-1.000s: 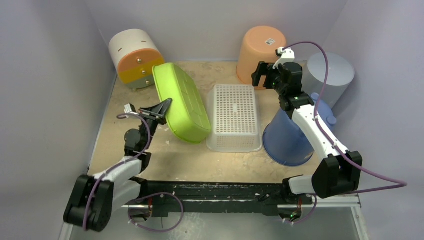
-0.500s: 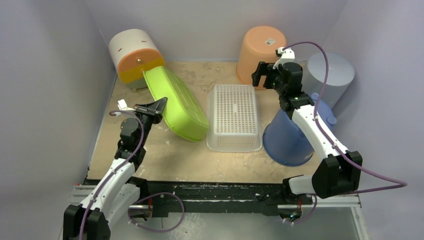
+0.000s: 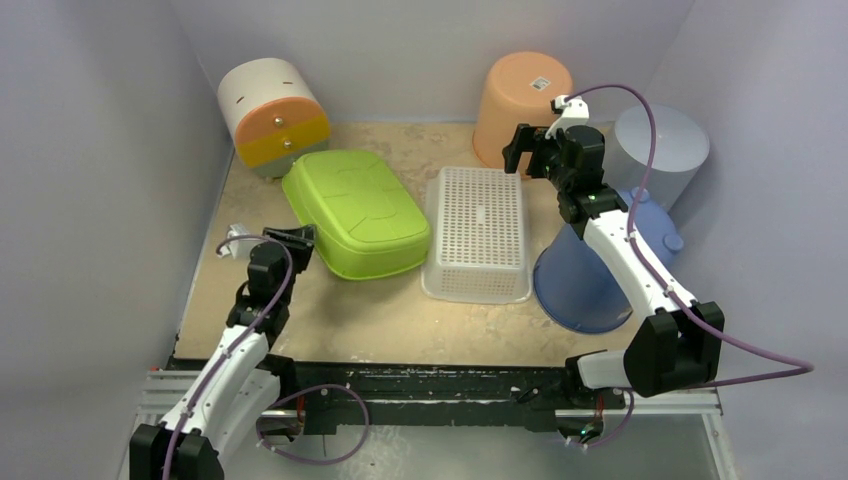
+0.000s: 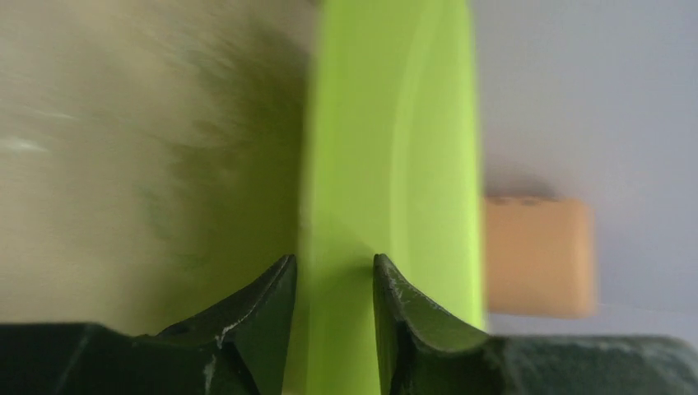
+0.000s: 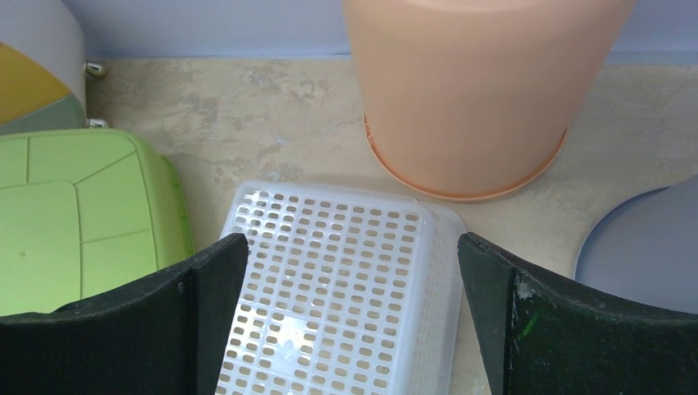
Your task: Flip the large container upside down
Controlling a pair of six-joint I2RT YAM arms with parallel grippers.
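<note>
Your large container (image 3: pixel 358 212), a lime-green tub of smooth, glossy plastic with rounded corners, is tipping rim-down towards the counter (image 3: pixel 380 310), left of centre. Its flat base faces up and shows moulded panel lines. It sits just in front of the rounded cream drawer unit (image 3: pixel 270 115) with its orange and yellow drawer fronts. It is also close beside the white basket (image 3: pixel 478 232), though you cannot tell whether those 2 touch. Your left claw (image 3: pixel 300 238) is low at the tub's near-left edge. In the blurred left wrist view its 2 dark, pointed fingers (image 4: pixel 276 288) are partly open on either side of a thin green edge, letting go of the rim. Your right claw (image 3: pixel 522 150) hangs above the far end of the basket with its 2 broad black fingers (image 5: pixel 197 313) spread wide and nothing between them. The basket is a rectangular piece of translucent white plastic, perforated with rows of small slots. Behind it stands a peach bucket (image 3: pixel 522 98), tapered and matte, mouth down, with a sticker on its upturned base. To the right are a blue bucket (image 3: pixel 590 285) and a grey cylinder (image 3: pixel 660 150). The counter surface is mottled beige.
</note>
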